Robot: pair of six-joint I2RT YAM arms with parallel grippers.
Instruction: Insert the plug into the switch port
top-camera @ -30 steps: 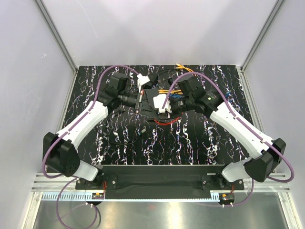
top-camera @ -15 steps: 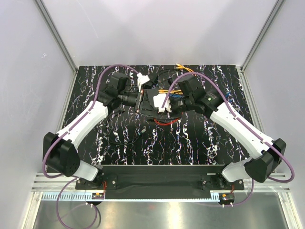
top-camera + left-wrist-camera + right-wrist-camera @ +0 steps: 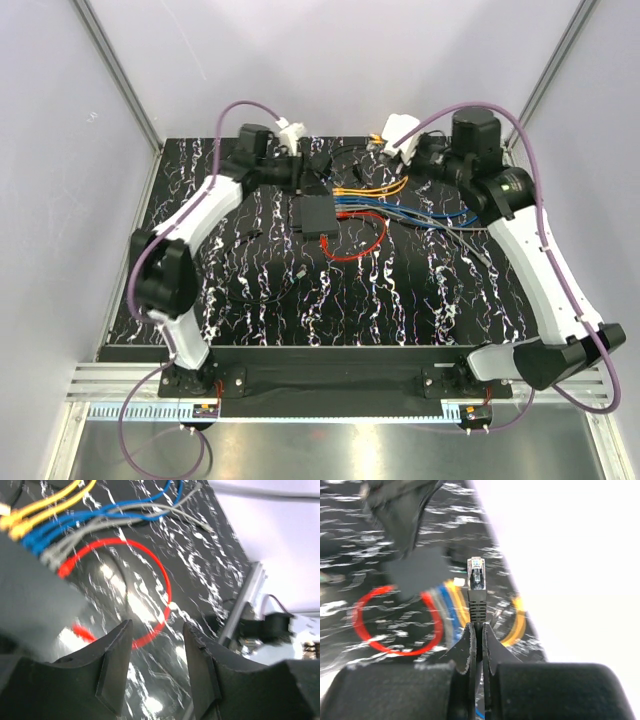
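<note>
The switch (image 3: pixel 317 215) is a flat black box lying mid-table, with yellow, blue, grey and red cables entering its right edge. It shows blurred in the right wrist view (image 3: pixel 417 570) and in the left wrist view (image 3: pixel 30 605). My right gripper (image 3: pixel 476 627) is shut on a black plug (image 3: pixel 476 587) whose clear tip points away from it, raised above the far edge of the table (image 3: pixel 378 150). My left gripper (image 3: pixel 155 630) is open and empty, hovering behind the switch (image 3: pixel 318 166).
A red cable loop (image 3: pixel 362 243) lies right of the switch; yellow cables (image 3: pixel 370 187) and blue cables (image 3: pixel 410 212) fan out to the right. A loose black cable (image 3: pixel 348 152) lies at the far edge. White walls enclose the dark marbled table (image 3: pixel 260 300).
Both grippers have drawn back from the switch toward the far edge. The left one let go of the switch and is open. The right one pulled away right with the plug.
</note>
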